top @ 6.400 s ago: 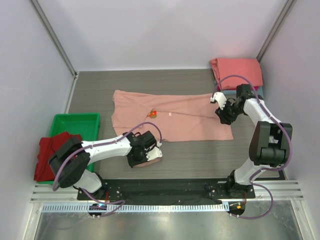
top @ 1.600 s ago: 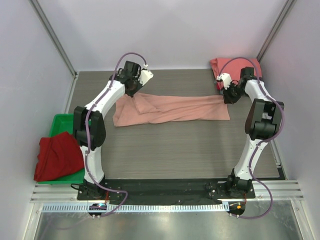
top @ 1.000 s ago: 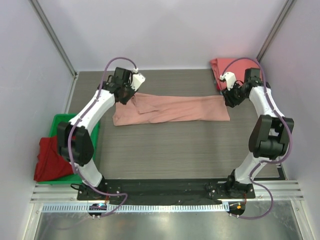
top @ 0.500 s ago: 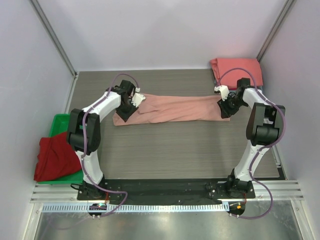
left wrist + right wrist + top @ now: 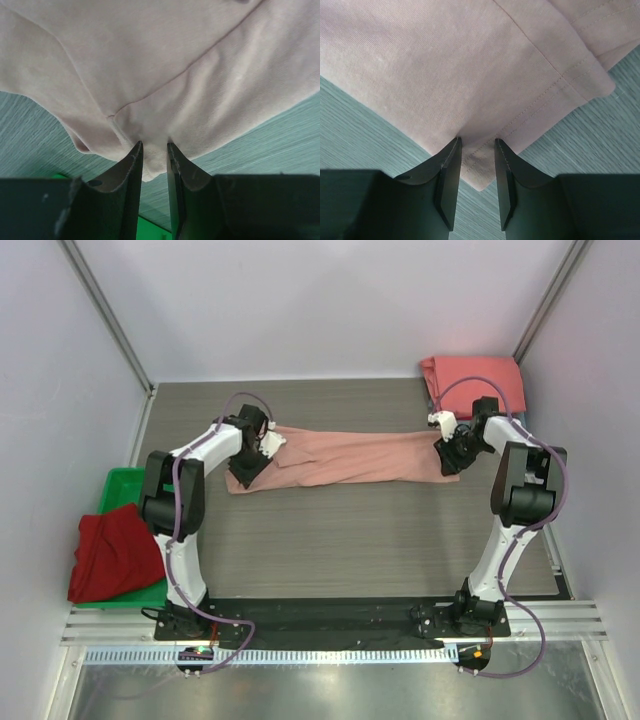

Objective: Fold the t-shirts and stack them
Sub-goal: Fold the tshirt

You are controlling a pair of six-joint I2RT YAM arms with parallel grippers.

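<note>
L gripper (image 5: 154, 145): part open at pink shirt (image 5: 350, 458) edge, left end.
R gripper (image 5: 477, 141): part open at hem corner.
Risk: shallow bites; corner may slip on lift.

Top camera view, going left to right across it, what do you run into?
dark red t-shirt → left gripper → dusty-pink t-shirt → right gripper → coral-red t-shirt
</note>
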